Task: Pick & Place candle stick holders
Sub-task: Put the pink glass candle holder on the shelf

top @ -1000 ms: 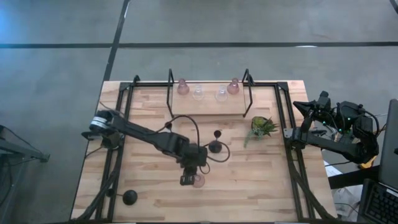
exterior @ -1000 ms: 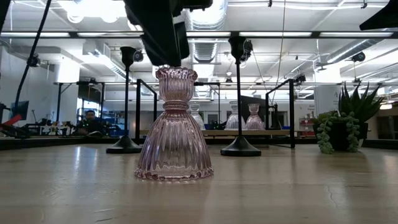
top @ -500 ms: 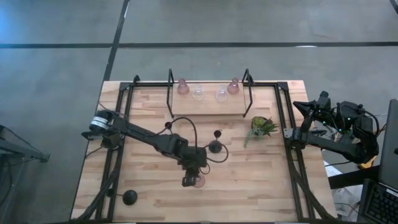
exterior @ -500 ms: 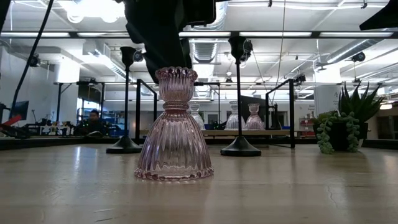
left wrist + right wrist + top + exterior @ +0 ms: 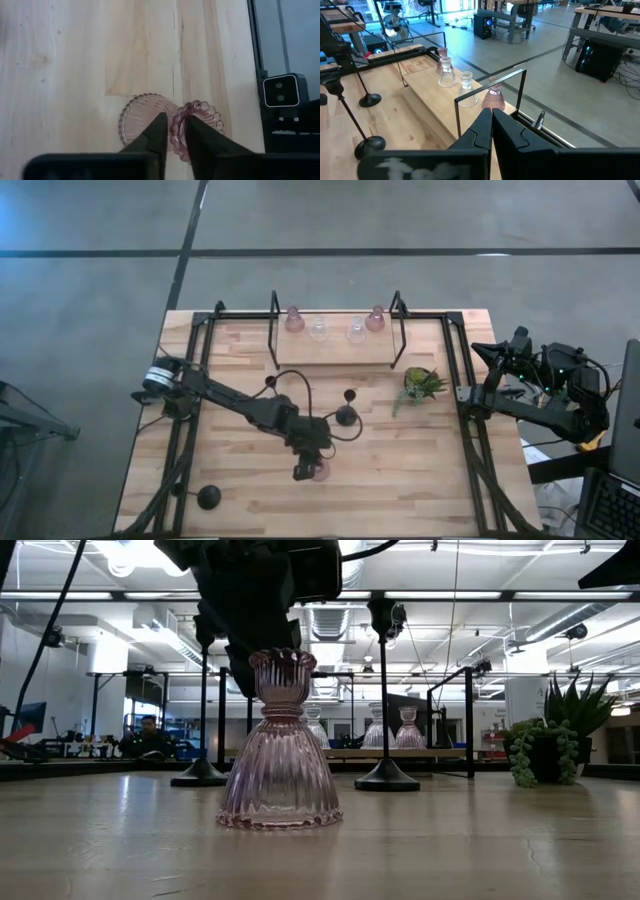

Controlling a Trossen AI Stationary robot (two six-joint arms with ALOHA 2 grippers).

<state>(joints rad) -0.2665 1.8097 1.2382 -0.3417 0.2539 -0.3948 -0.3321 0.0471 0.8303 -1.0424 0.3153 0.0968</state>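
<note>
A pink ribbed glass candle stick holder (image 5: 280, 755) stands on its wide base near the middle of the table (image 5: 420, 480). My left gripper (image 5: 176, 120) has come down on its top cup and is shut on the rim. My right gripper (image 5: 491, 114) is shut with nothing in it, and hangs off the table's right edge (image 5: 500, 375). Three black holders with round bases and thin stems stand on the table, two by the middle (image 5: 345, 416) and one at the near left (image 5: 207, 498). Pink (image 5: 293, 320) and clear (image 5: 319, 330) holders stand on a far shelf. My left gripper has the scalloped rim of the holder's top cup (image 5: 175, 131) between its two fingers. One finger (image 5: 196, 131) is inside the cup and the other (image 5: 159, 129) is outside it. The fingers come slanting down from above. The holder stands upright with its base (image 5: 280, 815) on the table.
A raised wooden shelf (image 5: 335, 352) with black wire ends runs along the far side. A small green plant in a pot (image 5: 422, 383) stands at the right. Black frame rails (image 5: 192, 360) border the left and right sides. Bare wood lies near the front edge.
My left gripper has come down from just above the pink holder, and its fingers now reach down around the top cup. The holder has stayed on its base in the same place. My right arm has kept still.
</note>
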